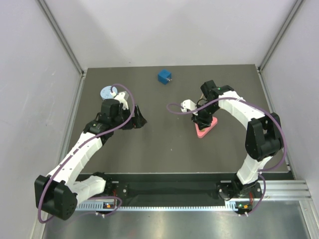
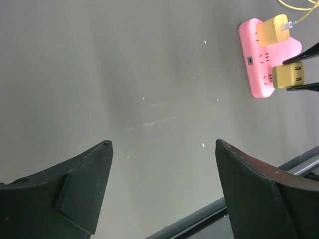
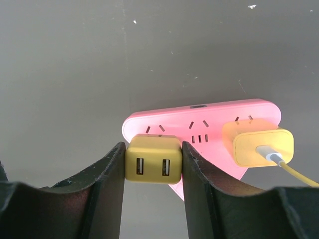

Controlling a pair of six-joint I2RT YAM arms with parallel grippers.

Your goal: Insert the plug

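Note:
A pink power strip (image 3: 199,122) lies flat on the dark table. My right gripper (image 3: 153,145) is shut on a yellow plug (image 3: 153,159) with two USB ports, holding it against one end of the strip just below a pair of slots. The plug's prongs are hidden. A second yellow plug (image 3: 256,147) with a yellow cable sits in the strip's other end. From above, the right gripper (image 1: 202,119) stands over the strip (image 1: 206,129). My left gripper (image 2: 163,144) is open and holds nothing; it hangs over bare table left of the strip (image 2: 251,64), well apart from it.
A blue cube (image 1: 165,76) sits near the table's far edge. A light blue disc (image 1: 108,92) lies behind the left arm. The white block (image 1: 187,105) is part of the right gripper. Metal frame rails run along the table's sides.

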